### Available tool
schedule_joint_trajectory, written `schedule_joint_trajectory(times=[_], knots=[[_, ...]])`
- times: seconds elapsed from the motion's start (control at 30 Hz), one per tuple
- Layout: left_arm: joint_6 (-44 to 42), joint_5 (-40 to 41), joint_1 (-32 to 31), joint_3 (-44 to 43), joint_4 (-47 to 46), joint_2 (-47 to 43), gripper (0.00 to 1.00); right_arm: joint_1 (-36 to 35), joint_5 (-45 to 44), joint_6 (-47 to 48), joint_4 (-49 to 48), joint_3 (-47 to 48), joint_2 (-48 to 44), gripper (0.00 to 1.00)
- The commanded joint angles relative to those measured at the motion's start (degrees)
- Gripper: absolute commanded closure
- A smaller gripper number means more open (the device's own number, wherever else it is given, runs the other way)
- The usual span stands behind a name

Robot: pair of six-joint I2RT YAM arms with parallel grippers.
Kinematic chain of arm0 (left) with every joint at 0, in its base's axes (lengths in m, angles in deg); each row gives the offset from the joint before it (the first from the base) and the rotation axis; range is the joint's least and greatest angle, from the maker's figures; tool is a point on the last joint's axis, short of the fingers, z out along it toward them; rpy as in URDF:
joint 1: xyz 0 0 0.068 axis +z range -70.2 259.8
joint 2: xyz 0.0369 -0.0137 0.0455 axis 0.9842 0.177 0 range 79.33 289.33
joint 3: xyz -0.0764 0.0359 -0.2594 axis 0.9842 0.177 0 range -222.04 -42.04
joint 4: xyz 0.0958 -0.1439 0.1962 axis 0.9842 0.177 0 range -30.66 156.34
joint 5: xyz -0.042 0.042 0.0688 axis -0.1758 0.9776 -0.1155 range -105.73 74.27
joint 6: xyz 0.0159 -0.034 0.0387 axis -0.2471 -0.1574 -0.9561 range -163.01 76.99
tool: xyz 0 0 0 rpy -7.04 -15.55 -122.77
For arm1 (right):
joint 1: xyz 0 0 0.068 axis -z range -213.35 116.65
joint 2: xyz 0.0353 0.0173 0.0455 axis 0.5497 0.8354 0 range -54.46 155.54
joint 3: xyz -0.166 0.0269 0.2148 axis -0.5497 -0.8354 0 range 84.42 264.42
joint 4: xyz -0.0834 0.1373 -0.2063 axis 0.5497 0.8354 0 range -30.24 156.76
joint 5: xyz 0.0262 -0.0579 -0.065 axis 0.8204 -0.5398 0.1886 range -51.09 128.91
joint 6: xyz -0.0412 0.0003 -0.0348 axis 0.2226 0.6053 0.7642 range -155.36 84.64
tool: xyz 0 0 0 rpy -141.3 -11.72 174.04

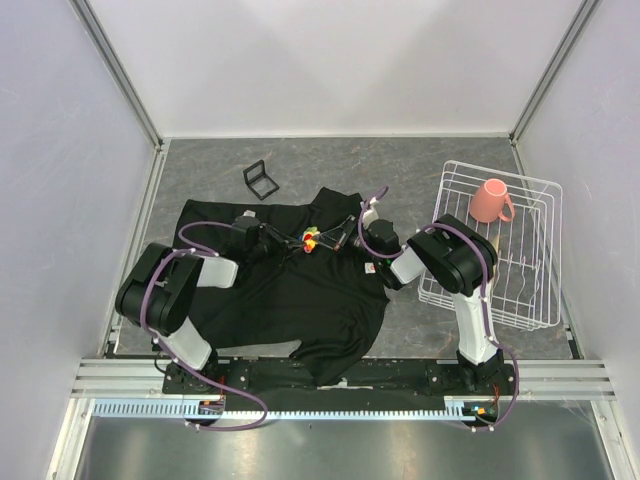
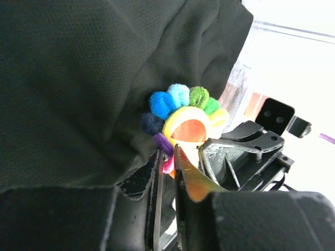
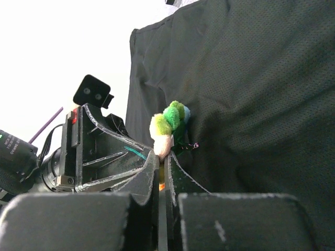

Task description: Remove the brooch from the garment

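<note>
Orange-centred brooch (image 2: 186, 125) face-on from left wrist, green edge-on from right wrist

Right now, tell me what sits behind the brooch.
Black T-shirt fabric lies right behind the brooch; the spot its petals cover, and anything beyond the cloth, cannot be seen.

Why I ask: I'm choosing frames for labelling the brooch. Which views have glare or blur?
Top external: evenly lit and sharp, though the brooch is tiny. Left wrist: right background blown out white; brooch crisp, the left end effector in front soft and dark. Right wrist: upper left overexposed; garment weave sharp, right end effector blurred.
</note>
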Motion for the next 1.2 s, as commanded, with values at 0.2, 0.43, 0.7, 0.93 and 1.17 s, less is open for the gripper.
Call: schedule_joint_trajectory(times=[0.2, 0.43, 0.7, 0.93, 1.17], knots=[[-18.1, 8.3, -2.0, -7.7, 19.1, -6.2, 0.96, 0.3, -1.3, 14.5, 14.9, 2.2, -7.3, 0.66], [-29.3, 18.8, -7.8, -16.9, 31.9, -5.9, 0.98, 0.1, -3.5, 28.8, 27.8, 5.4, -13.1, 0.43], [-36.5, 21.2, -10.2, -29.3, 47.4, -0.4, 0.98, -0.5, -1.8, 51.1, 30.1, 3.3, -19.7, 0.28], [-41.0, 22.8, -10.3, -37.3, 56.9, 1.7, 0.98, -3.7, -0.2, 58.0, 27.0, 2.2, -18.1, 0.28], [-43.3, 20.9, -10.2, -40.0, 59.7, 2.9, 0.98, -6.4, -4.5, 61.7, 26.9, 3.2, -15.7, 0.29]])
